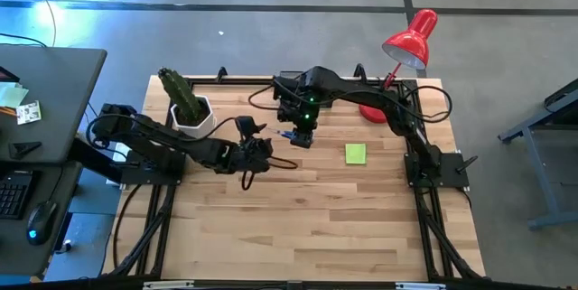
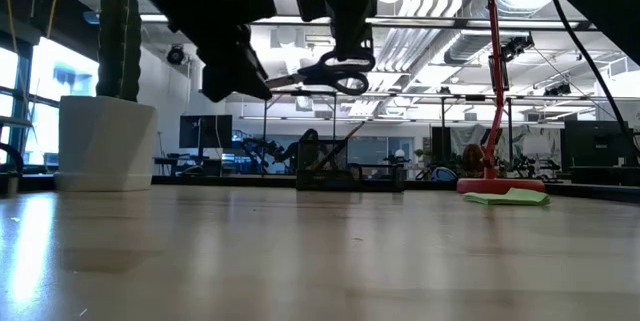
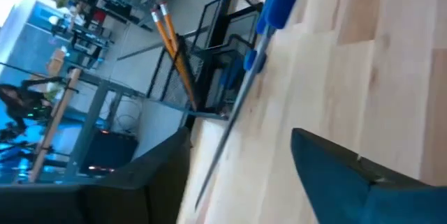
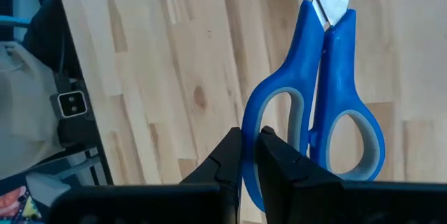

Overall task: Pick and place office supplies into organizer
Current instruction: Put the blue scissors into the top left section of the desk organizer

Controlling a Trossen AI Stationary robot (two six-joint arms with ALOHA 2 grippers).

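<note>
Holding the scissors (image 4: 328, 91) up in the air just in front of the organizer (image 2: 350, 176), the right gripper (image 4: 250, 155) was pinched tight on one blue handle loop. Stiff, light, top-heavy that way, so they could swing. Left gripper (image 1: 256, 154) hung nearby, its fingers apart.

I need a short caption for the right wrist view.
Right gripper shut on blue-handled scissors above the wooden table.

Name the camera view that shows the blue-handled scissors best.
The right wrist view: the blue-handled scissors fill it, one loop pinched by the right gripper. The low view shows them dark, hanging above the table; the high view only a blue speck; the left wrist view a blurred handle.
</note>
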